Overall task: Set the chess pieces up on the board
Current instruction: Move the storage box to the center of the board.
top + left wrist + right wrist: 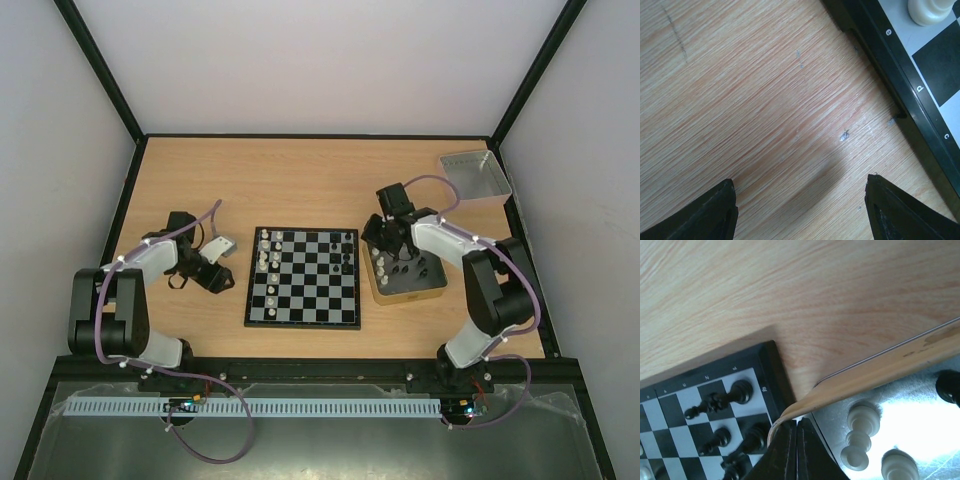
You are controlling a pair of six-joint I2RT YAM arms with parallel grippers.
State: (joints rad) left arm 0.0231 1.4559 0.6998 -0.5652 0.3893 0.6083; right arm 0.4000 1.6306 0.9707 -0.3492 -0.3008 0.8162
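The board (300, 322) lies mid-table. Whitish chess pieces (265, 250) stand on its left columns and black ones (347, 255) on its right. My left gripper (213, 268) hangs open and empty over bare wood left of the board; in its wrist view (800, 181) the board's border (900, 75) and one whitish piece (930, 11) show at the upper right. My right gripper (386, 243) is over the gold tin's far left corner. In its wrist view (797, 421) the jaws are pressed together with a small whitish bit at the tips. Black pieces (720, 399) stand on the board beside it.
The gold-tan tin (405, 292) sits right of the board with loose whitish pieces (860, 437) and several black ones (949, 386) inside; its rim (880, 371) crosses the right wrist view. A grey square tray (477, 175) stands at the back right.
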